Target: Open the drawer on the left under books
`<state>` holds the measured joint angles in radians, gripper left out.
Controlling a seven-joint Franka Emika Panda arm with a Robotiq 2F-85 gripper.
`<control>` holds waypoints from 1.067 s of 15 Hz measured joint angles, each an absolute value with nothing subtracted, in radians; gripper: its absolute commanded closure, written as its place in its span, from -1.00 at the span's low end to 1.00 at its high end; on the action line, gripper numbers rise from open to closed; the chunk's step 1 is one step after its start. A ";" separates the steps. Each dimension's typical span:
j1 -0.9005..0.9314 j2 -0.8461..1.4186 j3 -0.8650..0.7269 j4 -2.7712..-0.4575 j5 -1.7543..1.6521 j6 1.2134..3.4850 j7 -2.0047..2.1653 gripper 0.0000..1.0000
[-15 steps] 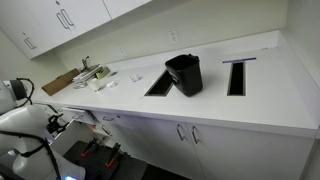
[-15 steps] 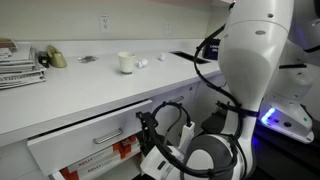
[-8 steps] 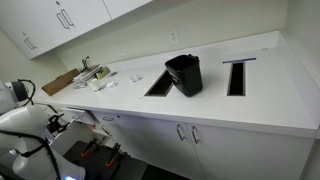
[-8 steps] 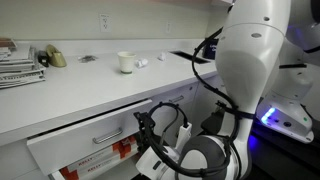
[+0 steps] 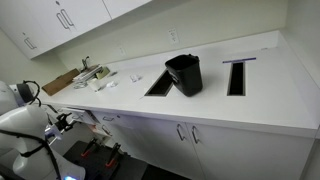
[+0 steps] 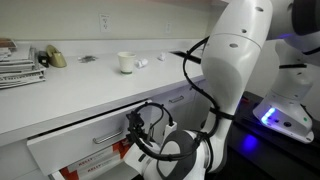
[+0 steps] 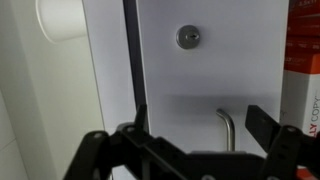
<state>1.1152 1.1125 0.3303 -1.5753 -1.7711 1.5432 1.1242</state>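
The drawer (image 6: 80, 142) has a flat white front and a silver bar handle (image 6: 108, 135); it sits under the counter below the books (image 6: 15, 65) and seems to stand out a little from the cabinet face. My gripper (image 6: 135, 125) is right at the handle's end. In the wrist view the white front (image 7: 200, 70) fills the middle of the frame, with a round keyhole (image 7: 187, 37). My gripper (image 7: 200, 130) is open, its black fingers on either side of the handle (image 7: 228, 128), not closed on it. In an exterior view the gripper (image 5: 65, 122) is low at the left.
A red box (image 6: 122, 150) shows below the drawer, and at the wrist view's right edge (image 7: 305, 40). On the white counter (image 5: 260, 100) stand a cup (image 6: 126, 62), a black bin (image 5: 185, 73) and two rectangular cut-outs (image 5: 238, 75). Taller cabinet doors (image 5: 185, 135) lie further along.
The gripper has shifted a little toward the drawer handle and the arm's big white link has swung over. The drawer front has not visibly moved.
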 measured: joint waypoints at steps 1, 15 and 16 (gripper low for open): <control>1.115 1.125 0.326 -1.555 -1.779 1.566 1.124 -1.00; 1.141 1.250 0.286 -1.343 -1.825 1.666 1.079 -1.00; 1.146 1.257 0.281 -1.331 -1.828 1.666 1.071 -0.95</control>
